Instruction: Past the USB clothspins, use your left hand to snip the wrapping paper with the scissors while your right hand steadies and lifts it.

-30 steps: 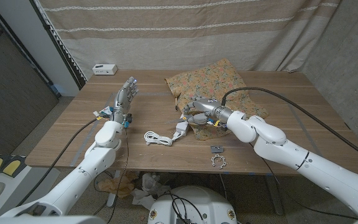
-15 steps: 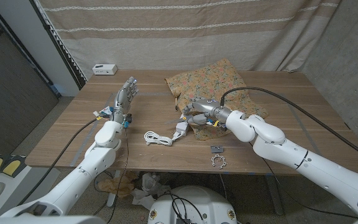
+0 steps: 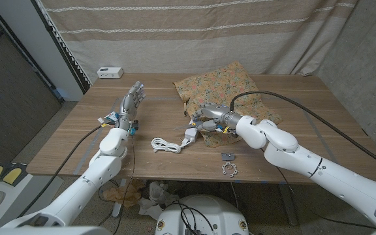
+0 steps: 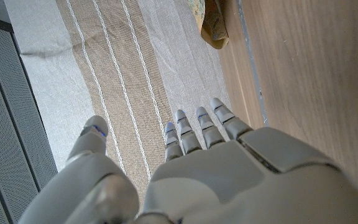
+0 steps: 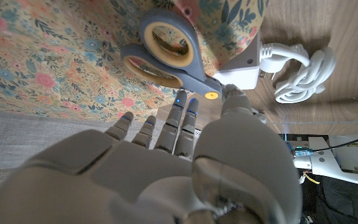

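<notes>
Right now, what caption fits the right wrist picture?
The right hand reaches toward blue-handled scissors lying on flowery wrapping paper, beside a white charger.

Head view: I looked down from above over the whole table.
Left wrist: faced the curtain, close behind my left hand.
Right wrist: sat tight over the scissors; shared the wrapping paper with the head view.

Your wooden table carries floral wrapping paper; just beside its near edge lies a white charger.
</notes>
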Robot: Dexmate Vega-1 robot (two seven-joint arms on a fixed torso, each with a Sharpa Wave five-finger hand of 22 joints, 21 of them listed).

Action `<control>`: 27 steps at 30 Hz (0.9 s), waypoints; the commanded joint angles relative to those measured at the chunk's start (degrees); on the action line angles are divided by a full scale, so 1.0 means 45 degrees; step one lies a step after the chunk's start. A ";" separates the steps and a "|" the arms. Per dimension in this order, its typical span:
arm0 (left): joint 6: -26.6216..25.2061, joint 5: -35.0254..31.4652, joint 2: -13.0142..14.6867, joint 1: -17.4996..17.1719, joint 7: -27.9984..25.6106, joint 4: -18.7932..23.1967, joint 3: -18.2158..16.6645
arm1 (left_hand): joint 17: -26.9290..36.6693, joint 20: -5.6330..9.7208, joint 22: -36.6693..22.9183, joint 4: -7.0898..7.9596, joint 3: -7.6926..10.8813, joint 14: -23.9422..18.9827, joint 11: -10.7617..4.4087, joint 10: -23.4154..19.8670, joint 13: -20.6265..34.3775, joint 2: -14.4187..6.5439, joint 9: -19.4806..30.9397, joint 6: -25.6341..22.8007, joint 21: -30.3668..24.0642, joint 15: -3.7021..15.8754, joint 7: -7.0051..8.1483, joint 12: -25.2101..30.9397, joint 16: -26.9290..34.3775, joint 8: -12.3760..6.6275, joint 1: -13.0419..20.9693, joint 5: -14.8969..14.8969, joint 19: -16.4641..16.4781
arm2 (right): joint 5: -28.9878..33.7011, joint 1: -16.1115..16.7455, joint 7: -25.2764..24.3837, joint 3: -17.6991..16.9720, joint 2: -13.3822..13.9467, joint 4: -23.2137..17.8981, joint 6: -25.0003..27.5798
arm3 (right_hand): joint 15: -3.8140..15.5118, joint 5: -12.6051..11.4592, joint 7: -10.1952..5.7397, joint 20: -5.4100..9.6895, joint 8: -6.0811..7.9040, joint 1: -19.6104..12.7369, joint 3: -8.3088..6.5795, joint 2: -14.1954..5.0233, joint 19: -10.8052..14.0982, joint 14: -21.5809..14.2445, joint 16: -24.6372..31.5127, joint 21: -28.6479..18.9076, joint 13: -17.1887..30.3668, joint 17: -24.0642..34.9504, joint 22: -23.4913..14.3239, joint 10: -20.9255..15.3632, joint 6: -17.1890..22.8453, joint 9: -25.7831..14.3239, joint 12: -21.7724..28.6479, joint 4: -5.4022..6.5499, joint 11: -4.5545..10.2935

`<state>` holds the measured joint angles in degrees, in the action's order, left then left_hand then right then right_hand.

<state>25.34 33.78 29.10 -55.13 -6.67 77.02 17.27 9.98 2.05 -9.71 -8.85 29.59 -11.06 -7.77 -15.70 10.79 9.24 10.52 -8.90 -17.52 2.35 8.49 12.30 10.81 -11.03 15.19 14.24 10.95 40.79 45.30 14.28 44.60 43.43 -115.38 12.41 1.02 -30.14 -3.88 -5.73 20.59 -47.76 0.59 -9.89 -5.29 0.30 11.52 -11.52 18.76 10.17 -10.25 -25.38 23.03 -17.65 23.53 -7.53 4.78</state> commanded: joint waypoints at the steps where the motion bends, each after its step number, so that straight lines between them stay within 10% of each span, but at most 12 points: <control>1: -0.0022 -0.0011 0.0032 -0.0130 -0.0103 0.0113 -0.0070 | 0.0032 0.0560 -0.0078 0.0020 -0.0035 -0.0028 -0.0012 -0.0087 0.0057 -0.0037 0.0060 -0.0114 0.0057 0.1379 -0.0011 -0.0032 -0.0008 -0.0073 0.0042 0.0040 0.0122 | 0.0319 -0.0175 0.0550 0.0157 -0.0069 -0.0106 0.0256 | -0.0012 0.0118 0.0067 -0.0096 0.0123 -0.0216 -0.0134 0.0017 -0.0011 -0.0041 0.0010 -0.0047 0.0086 0.0032 -0.0065 -0.0010 0.0019 -0.0056 0.0039 -0.0044 -0.0036; 27: 0.0127 -0.0048 -0.0075 -0.0079 -0.0055 -0.0118 -0.0027 | 0.0025 0.0634 -0.0081 0.0024 -0.0095 -0.0028 -0.0023 -0.0114 0.0057 -0.0056 0.0057 -0.0279 0.0198 0.1468 -0.0060 -0.0048 -0.0019 -0.0118 0.0034 0.0053 0.0164 | 0.0226 -0.0238 0.0372 0.0255 -0.0195 0.0150 -0.0130 | 0.0079 0.0774 -0.0056 -0.0127 0.0264 -0.0197 -0.0316 0.0187 -0.0033 -0.0127 0.0057 -0.0041 0.0282 0.0090 -0.0069 -0.0140 0.0143 -0.0314 0.0102 0.0122 0.0111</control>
<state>25.58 33.56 29.01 -55.55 -7.19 76.90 17.03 9.98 2.36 -10.02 -8.61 29.36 -11.06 -7.77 -15.70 10.79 9.24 10.52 -9.62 -16.73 2.35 8.39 12.07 10.81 -11.24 15.18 14.33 11.25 41.70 44.20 17.06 45.47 42.79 -115.28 12.84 1.17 -26.88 -4.11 -5.96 21.44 -48.95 -0.97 -9.87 -5.53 0.17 11.52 -11.52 19.83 10.28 -10.25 -25.38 23.25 -18.77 23.75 -7.03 5.23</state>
